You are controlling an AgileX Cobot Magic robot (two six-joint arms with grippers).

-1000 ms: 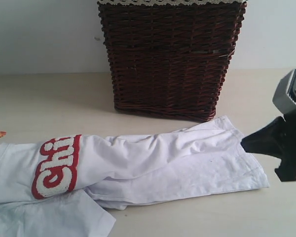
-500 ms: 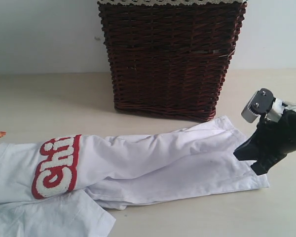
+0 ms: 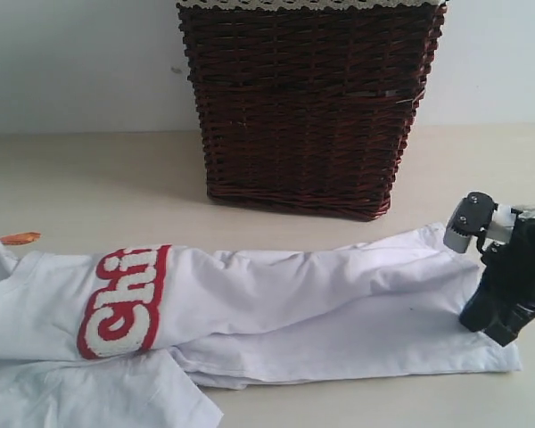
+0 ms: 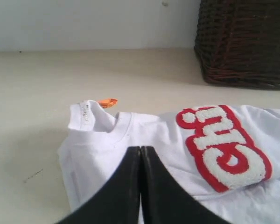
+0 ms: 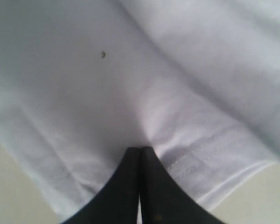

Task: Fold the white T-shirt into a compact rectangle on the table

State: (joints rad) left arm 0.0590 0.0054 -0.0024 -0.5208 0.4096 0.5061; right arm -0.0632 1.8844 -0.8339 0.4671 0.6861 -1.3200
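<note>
Exterior view. The white T-shirt (image 3: 321,294) lies flat on the worktop (image 3: 89,178), already narrowed into a long band. Its long axis runs left to right, with the collar end left and the hem right. A loose sleeve spills near-left. A wicker basket (image 3: 303,107) stands on the far side, apart from the cloth. The right hand (image 3: 495,328) is planted on the hem end, tips down on the fabric. My read is that it sits at that end to tension or carry the hem for the next fold.

Left wrist view. The left hand (image 4: 141,149) has its jaws pressed together, tips over the shirt just below the ribbed collar (image 4: 122,127). I cannot tell whether cloth is caught. The orange neck tag (image 4: 107,101) sticks out past the collar, and the red lettering band (image 4: 224,147) lies towards the basket side.

Right wrist view. The jaws are closed tight, and fabric puckers into the tips beside the stitched hem (image 5: 210,142). That looks like a press on the shirt. Bare worktop shows at the corners.
</note>
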